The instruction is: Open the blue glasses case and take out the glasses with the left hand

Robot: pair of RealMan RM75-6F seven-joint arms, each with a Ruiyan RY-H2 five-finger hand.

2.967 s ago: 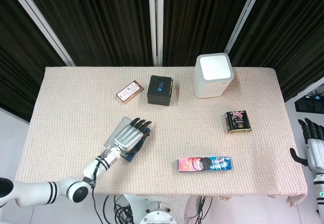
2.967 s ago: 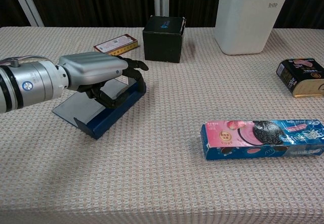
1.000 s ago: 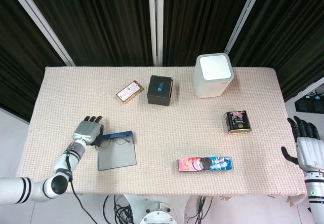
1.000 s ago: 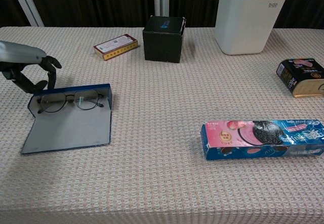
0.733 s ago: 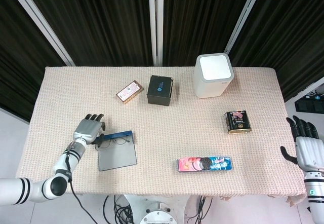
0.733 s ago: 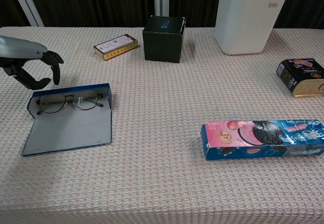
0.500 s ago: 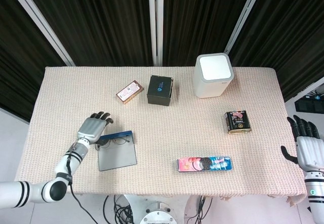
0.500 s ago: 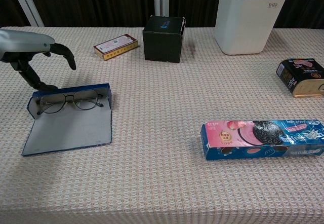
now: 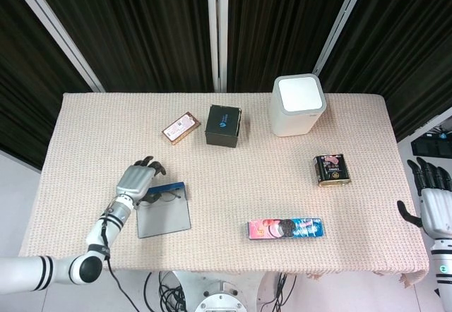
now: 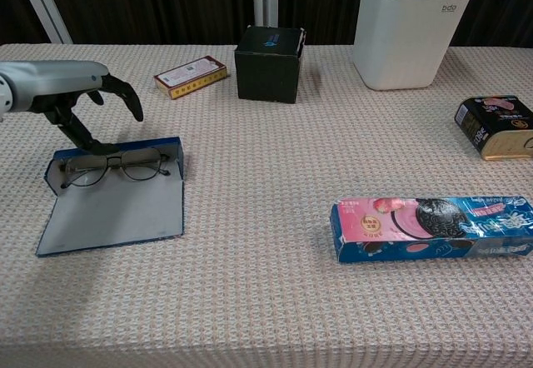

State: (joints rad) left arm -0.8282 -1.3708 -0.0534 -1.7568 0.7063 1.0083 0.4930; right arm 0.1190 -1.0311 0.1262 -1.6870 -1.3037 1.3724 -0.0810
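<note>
blue glasses case (image 10: 112, 204) lies open, glasses (image 10: 112, 167) inside | left hand (image 10: 71, 85) released above | cookie box (image 10: 433, 227) well apart

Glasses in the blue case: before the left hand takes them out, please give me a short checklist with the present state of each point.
1. Blue glasses case is open, lid flat on the table: ok.
2. Glasses lie in the case, uncovered: ok.
3. Left hand holds nothing and its fingers are apart: ok.
4. Left hand stands over the back edge of the case, near the glasses: ok.
5. Whether a lower finger touches the case wall: cannot tell.
6. Right hand is off the table edge, far from the case: ok.
</note>
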